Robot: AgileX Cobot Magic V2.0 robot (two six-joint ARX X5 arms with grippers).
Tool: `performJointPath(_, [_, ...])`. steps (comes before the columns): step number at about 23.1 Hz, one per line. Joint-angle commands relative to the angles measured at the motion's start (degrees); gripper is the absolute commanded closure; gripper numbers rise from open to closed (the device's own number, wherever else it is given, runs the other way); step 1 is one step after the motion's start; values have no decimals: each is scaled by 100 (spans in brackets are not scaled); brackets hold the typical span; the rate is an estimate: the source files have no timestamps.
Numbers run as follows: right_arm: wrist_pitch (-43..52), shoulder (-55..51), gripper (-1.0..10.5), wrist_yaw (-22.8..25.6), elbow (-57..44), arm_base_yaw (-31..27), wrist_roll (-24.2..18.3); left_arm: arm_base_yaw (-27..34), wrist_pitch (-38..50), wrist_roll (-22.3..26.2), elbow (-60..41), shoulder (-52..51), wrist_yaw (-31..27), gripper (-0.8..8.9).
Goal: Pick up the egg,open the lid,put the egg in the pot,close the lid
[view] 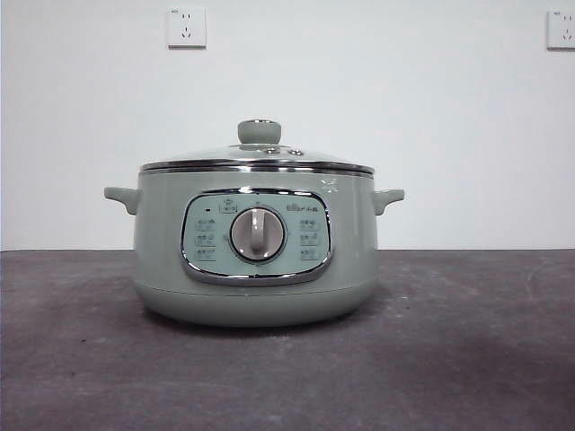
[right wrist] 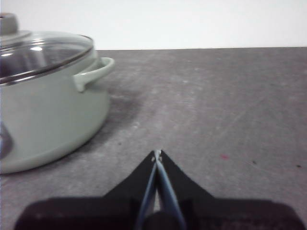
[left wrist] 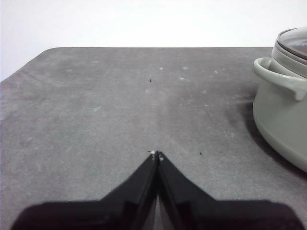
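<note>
Beside both closed, empty sets of fingers, left [left wrist: 157, 154] and right [right wrist: 157, 153], the pot [view: 256, 251] sat on the surface [view: 467, 359] with the lid [view: 258, 154] on. No egg showed, so either everything was done or nothing.

Even, soft light; the wall [view: 359, 90] is nearly blown out white. The pot [view: 256, 260] casts a faint shadow on the tabletop [view: 467, 341]. Glare streaks the lid [right wrist: 38, 55]; the right wrist view is slightly blurred.
</note>
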Motion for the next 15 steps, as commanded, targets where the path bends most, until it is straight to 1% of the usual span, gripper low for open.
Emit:
performJointPath(1, [-98,-20,946,63,-59,-2,118,15,24,-37,-83,-17,17,817])
performJointPath(4, [-83,-20,946,61,-57,0,234,15,24,-37,-83,-17,17,817])
performJointPath(15, [-83,-15,946,66,-57,2,225,15,24,-37,-83,-17,17,817])
